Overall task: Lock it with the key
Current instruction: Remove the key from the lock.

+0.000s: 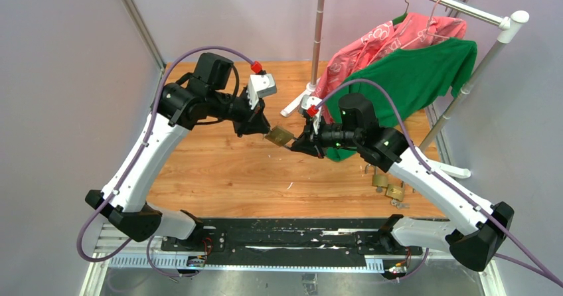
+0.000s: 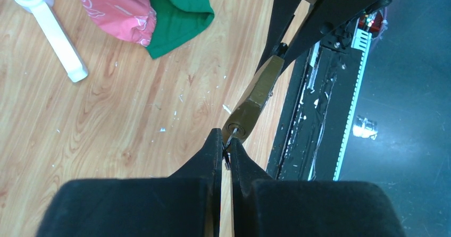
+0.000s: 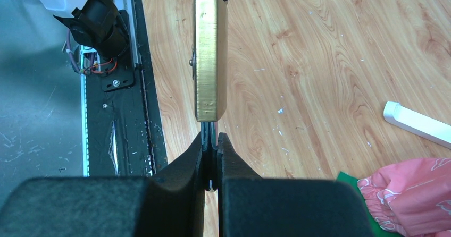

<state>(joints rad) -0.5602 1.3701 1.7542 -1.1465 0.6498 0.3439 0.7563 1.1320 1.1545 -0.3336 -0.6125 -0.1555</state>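
A brass padlock (image 1: pixel 280 136) hangs in the air between my two grippers above the wooden table. My left gripper (image 2: pixel 227 141) is shut on a small metal key (image 2: pixel 232 136) whose blade sits in the keyhole at the padlock's bottom end (image 2: pixel 237 129). My right gripper (image 3: pixel 211 137) is shut on the padlock's steel shackle (image 3: pixel 211 130), with the brass body (image 3: pixel 209 56) pointing away from it. In the top view the left gripper (image 1: pixel 263 134) is left of the padlock and the right gripper (image 1: pixel 297 143) is right of it.
A clothes rack with a pink garment (image 1: pixel 382 40) and a green shirt (image 1: pixel 411 77) stands at the back right, its white foot (image 2: pixel 56 37) on the table. Two more brass padlocks (image 1: pixel 388 186) lie by the right arm. Black base rail (image 1: pixel 285 233) runs along the near edge.
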